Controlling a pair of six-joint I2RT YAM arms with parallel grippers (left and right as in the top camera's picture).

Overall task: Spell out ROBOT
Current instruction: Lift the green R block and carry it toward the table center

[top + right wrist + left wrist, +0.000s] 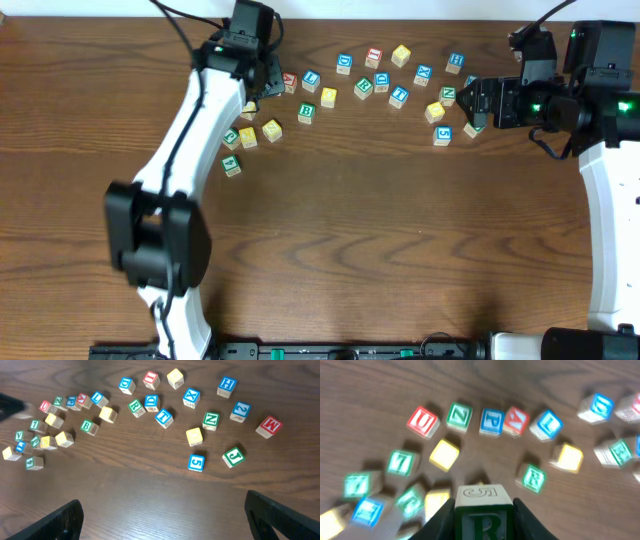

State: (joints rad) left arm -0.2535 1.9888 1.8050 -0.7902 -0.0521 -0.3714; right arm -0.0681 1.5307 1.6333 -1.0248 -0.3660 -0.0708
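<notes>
Brown wood table point(380, 250) runs under both arms, with lettered cubes point(381, 82) strewn across its far half. Your left arm point(185, 130) reaches to the far-left cluster. There your left gripper point(484, 515) is pinched narrow on the R cube point(483, 527), green R facing the wrist camera and a 5 on top. It is held above a crowd: a row point(490, 421) reading U, N, P, A, L. Your right gripper point(170, 517) gapes wide near the right-hand group. The B cube point(89, 426) sits just beside a yellow cube point(107, 413).
</notes>
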